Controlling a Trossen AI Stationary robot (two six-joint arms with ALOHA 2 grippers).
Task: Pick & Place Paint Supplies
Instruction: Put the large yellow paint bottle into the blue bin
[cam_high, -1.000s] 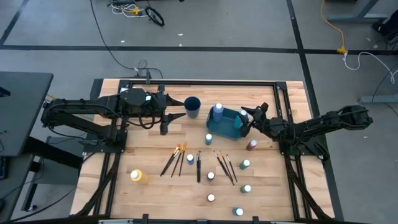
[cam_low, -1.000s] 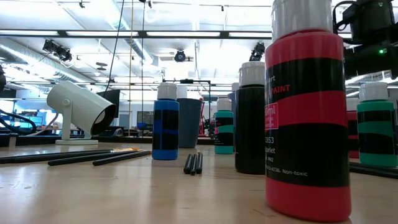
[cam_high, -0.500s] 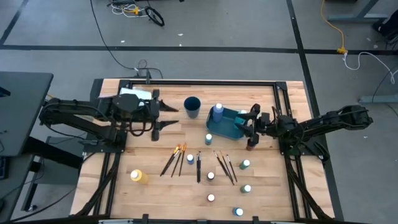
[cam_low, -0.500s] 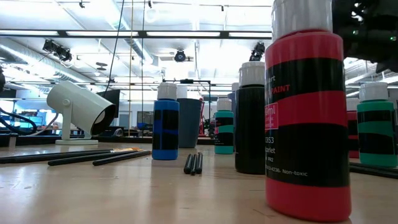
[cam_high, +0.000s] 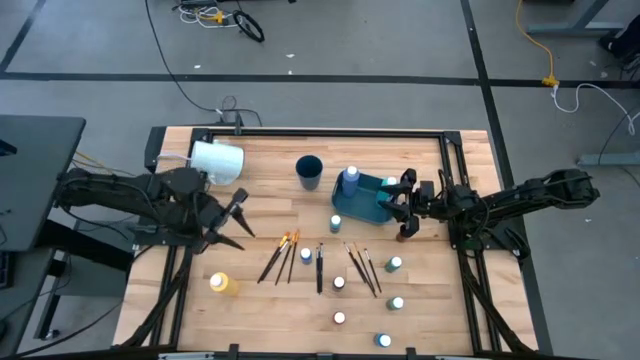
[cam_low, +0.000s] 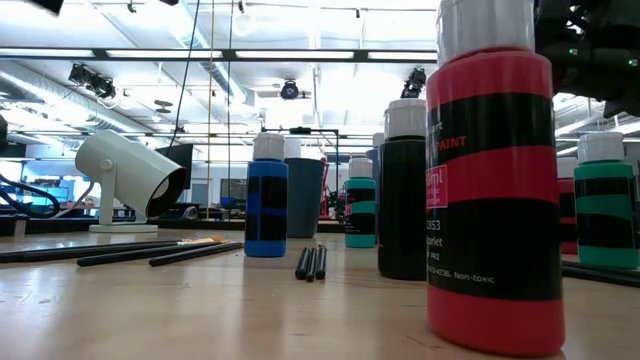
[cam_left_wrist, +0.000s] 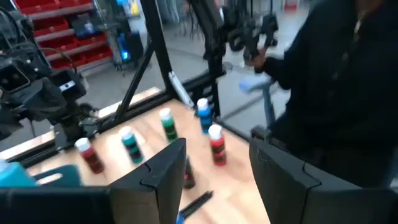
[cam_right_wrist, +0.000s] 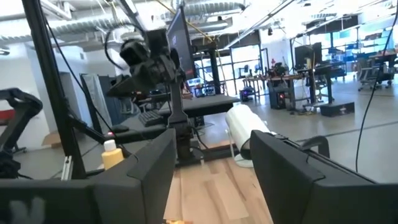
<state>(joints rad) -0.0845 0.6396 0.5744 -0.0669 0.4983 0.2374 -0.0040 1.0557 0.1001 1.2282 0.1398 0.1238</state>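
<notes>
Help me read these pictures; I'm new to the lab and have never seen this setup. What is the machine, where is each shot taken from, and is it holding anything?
It is a robot with two dark arms at a wooden table. One picture looks straight down, one sits at table height, and two come from cameras on the wrists. From above, the left gripper hangs near the paintbrushes, open and empty. The right gripper sits beside the teal bin, above a dark red bottle, also open. Small white-capped paint bottles, a dark cup, a yellow bottle and a large white cylinder lie around. Nothing is held.
</notes>
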